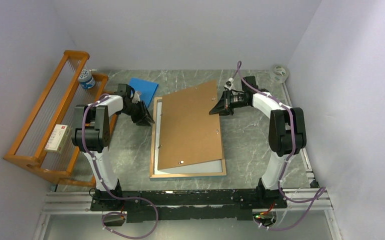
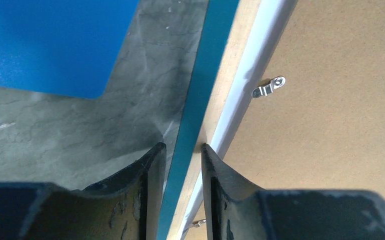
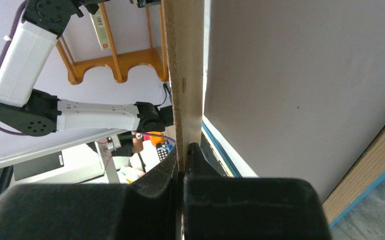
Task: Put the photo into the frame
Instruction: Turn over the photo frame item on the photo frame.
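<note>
Surface: grey marbled table (image 1: pixel 250 150) between white walls | frame (image 1: pixel 188 175): flat at centre, wood back up | backing board (image 1: pixel 190 125): askew over it, right edge raised | right gripper (image 3: pixel 184 152): clamped on that edge | left gripper (image 2: pixel 183 146): astride frame's left rail, clamped or not unclear | pale sheet (image 1: pixel 205 166): under board's near edge, photo or not unclear

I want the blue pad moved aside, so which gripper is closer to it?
Left. The left gripper sits close beside the blue pad, jaws astride the left edge of the frame. The right gripper is across the backing board from it, clamping the board's right edge.
</note>
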### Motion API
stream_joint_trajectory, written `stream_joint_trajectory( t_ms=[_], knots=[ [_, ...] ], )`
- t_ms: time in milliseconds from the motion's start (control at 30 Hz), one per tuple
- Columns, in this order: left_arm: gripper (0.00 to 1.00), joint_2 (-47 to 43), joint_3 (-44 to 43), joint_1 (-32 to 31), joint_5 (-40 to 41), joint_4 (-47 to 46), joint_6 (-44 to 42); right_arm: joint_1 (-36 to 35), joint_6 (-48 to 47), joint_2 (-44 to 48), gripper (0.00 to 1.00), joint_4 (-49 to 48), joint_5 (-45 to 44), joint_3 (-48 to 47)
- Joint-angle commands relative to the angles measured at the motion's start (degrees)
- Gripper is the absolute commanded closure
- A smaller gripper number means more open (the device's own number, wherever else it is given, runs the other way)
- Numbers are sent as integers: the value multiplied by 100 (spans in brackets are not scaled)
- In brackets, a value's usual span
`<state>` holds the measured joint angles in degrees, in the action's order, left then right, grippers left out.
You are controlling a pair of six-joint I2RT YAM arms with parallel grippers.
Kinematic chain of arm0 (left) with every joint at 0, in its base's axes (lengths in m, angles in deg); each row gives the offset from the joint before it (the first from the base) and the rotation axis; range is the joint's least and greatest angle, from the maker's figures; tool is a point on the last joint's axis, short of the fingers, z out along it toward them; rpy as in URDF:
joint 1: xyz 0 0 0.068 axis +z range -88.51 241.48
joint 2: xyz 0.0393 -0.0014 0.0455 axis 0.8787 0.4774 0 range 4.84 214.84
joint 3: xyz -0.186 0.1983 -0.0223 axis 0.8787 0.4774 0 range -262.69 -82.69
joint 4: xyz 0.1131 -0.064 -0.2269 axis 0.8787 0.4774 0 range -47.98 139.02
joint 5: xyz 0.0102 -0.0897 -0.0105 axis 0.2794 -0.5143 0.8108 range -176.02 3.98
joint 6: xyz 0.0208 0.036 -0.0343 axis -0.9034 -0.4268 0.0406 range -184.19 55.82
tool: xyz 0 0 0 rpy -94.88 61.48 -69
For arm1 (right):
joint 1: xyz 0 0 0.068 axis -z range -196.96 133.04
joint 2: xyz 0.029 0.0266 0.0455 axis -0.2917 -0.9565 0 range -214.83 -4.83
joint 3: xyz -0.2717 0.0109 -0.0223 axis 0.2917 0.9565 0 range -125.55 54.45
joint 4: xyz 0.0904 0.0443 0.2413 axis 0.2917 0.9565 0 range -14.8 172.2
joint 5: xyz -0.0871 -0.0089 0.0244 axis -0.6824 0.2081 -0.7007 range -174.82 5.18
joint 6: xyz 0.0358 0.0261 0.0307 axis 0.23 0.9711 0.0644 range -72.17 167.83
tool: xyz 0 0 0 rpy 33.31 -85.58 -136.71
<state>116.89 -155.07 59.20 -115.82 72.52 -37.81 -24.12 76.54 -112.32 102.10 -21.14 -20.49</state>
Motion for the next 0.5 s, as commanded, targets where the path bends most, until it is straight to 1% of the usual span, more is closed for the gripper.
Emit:
stream_joint_trajectory(
  t_ms=[0,233,467],
  knots=[
    [64,61,-176,-25,173,120,-88,-4,47,-74,100,-207,675,-181],
    [63,80,-213,-35,194,166,-84,-98,-145,-304,100,12,605,-279],
    [63,89,-184,-43,173,140,-51,-125,-282,-273,100,131,612,-224]
  ],
)
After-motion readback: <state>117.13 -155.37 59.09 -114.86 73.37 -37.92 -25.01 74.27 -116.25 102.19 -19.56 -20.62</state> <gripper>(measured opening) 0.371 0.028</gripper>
